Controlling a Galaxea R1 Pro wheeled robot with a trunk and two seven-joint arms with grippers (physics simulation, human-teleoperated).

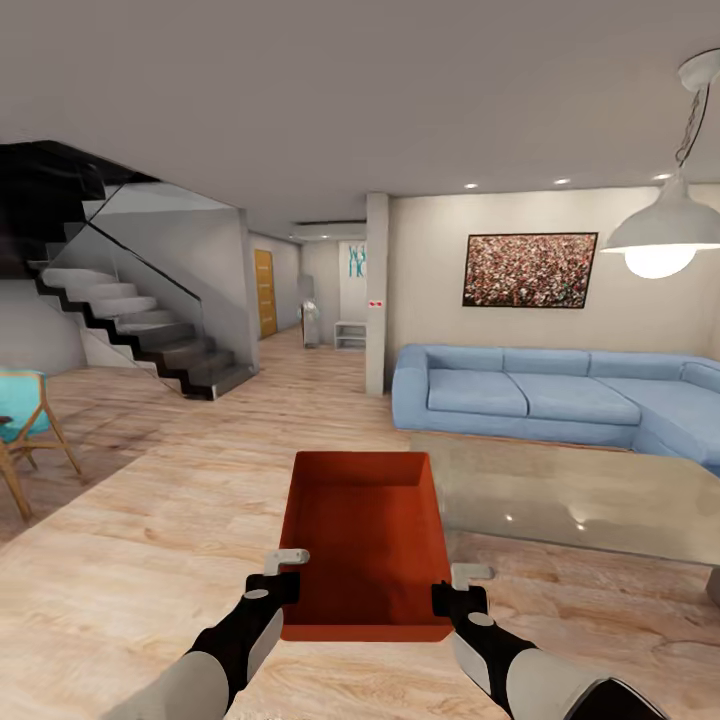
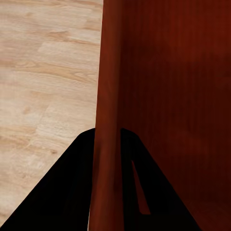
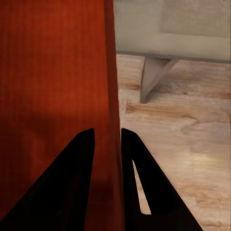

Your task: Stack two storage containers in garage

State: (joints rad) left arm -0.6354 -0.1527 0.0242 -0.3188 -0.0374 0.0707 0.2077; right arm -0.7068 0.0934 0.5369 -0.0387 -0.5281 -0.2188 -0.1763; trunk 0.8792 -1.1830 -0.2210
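Left gripper (image 1: pixel 287 588) clamped on the left wall of the orange-red storage container (image 1: pixel 362 545), one finger (image 2: pixel 62 192) outside, one inside. Right gripper (image 1: pixel 448 598) pinches the right wall the same way. Container held level, lower centre of frame, above the wood-plank floor (image 1: pixel 150 520). Glass coffee table (image 1: pixel 570 495) to its right, blue sofa (image 1: pixel 560 395) behind, staircase (image 1: pixel 140 330) at left.

Big blue sectional sofa (image 1: pixel 560 395) along the far wall, glass coffee table (image 1: pixel 600 490) in front, speckled painting (image 1: pixel 529 270) above, staircase (image 1: pixel 140 330) off left, pendant lamp (image 1: pixel 662 235) glowing.
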